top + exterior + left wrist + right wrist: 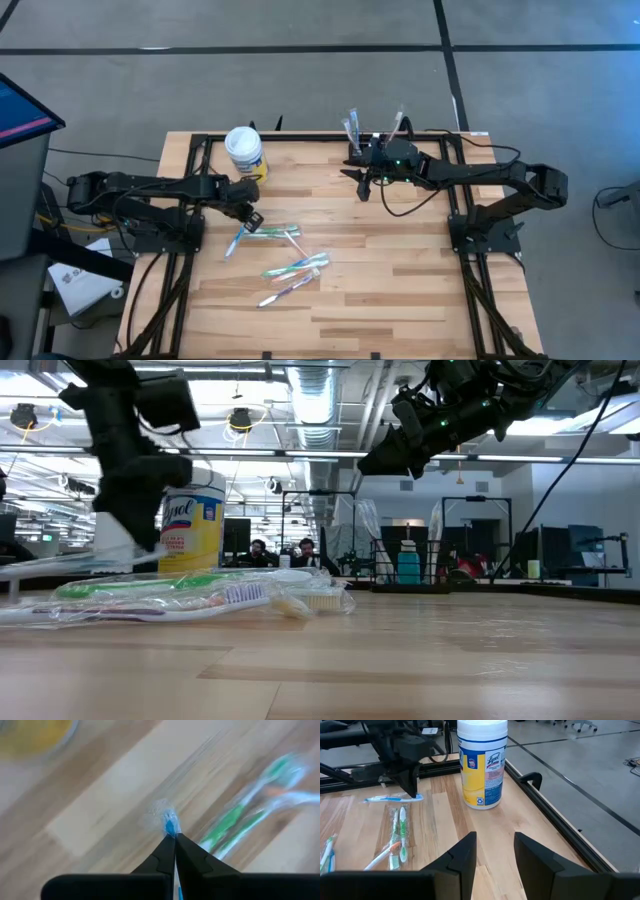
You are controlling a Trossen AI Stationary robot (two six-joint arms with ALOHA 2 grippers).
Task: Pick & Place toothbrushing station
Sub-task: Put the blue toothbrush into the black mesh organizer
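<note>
While the left hand (250, 220) is pressed together on the blue wrapped toothbrush (395, 798), whose long axis runs across the wooden worktop (400, 280), the black wire-mesh caddy (375, 145) is seen at the far edge, nearer the spread right hand (362, 182).

I see a pale striped wooden plank table (400, 280), a white round tub with a yellow and blue label (481, 762), green, orange and blue clear-wrapped plastic toothbrushes (399, 832), and black metal table rails (458, 215).
</note>
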